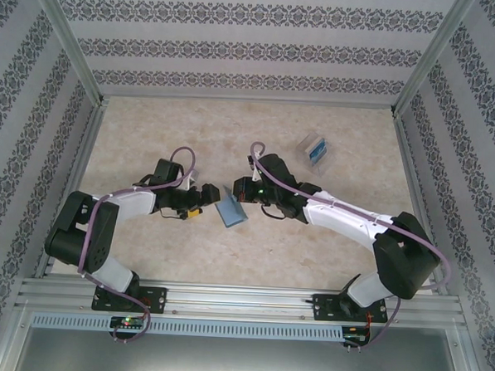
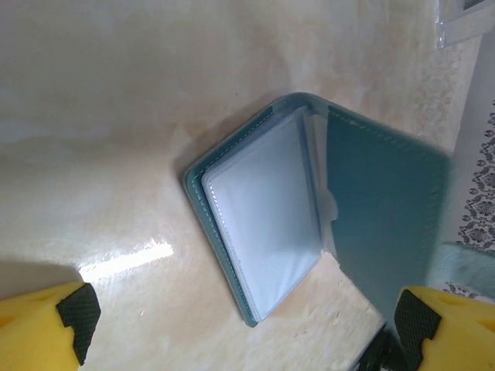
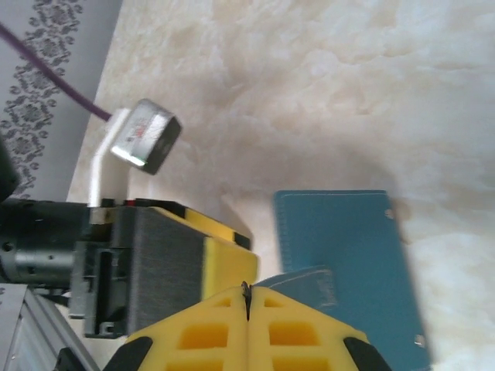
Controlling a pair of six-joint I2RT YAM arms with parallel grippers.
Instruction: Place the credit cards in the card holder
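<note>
Plainly, teal card holder (image 2: 263, 209) lying open, left pincer (image 2: 246, 315) spread wide, right pincer (image 3: 247, 297) closed at its edge.

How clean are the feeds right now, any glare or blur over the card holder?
Left wrist: a bright glare streak on the table beside the card holder; its open flap looks smeared, and the clear inner pockets are washed pale. Right wrist: the holder's cover is slightly blurred, and the right hand sits very near the lens. Top external: even light, with only soft shadows.
</note>
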